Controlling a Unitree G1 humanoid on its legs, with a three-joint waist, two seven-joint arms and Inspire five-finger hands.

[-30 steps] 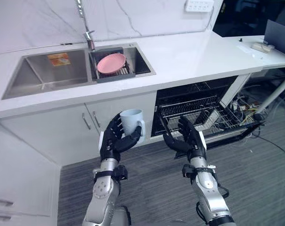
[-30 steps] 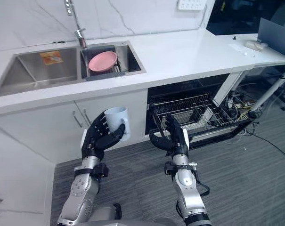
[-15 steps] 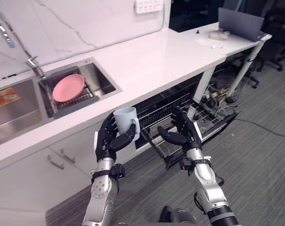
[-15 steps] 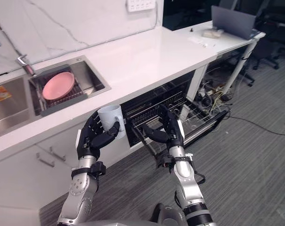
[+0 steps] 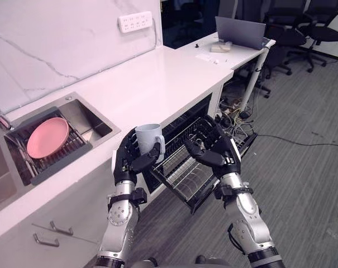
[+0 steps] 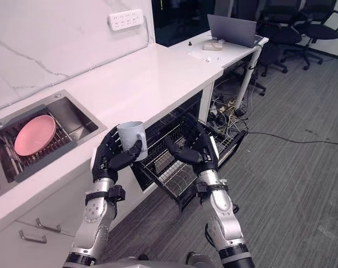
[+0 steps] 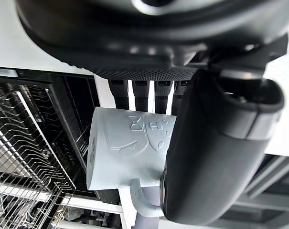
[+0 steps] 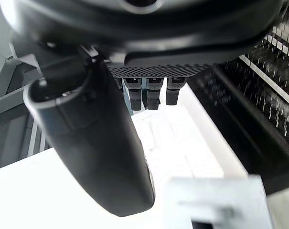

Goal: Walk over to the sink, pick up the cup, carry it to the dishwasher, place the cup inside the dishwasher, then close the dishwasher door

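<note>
Pale cup (image 5: 149,137) clasped in left hand (image 5: 127,162); right hand (image 5: 218,157) spread near wire rack (image 5: 184,177).

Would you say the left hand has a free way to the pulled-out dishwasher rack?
Probably yes: the left hand, curled round the cup, hangs right beside the rack, which lies open from above with nothing between; the right hand hovers over it.

The cup (image 5: 148,137) is showing pale blue with an embossed motif. At its nine o'clock, the plate (image 5: 47,137) is glowing pink. The wall (image 5: 57,39) is carrying grey veins on white, and the floor (image 5: 303,167) is running fine grey stripes.
</note>
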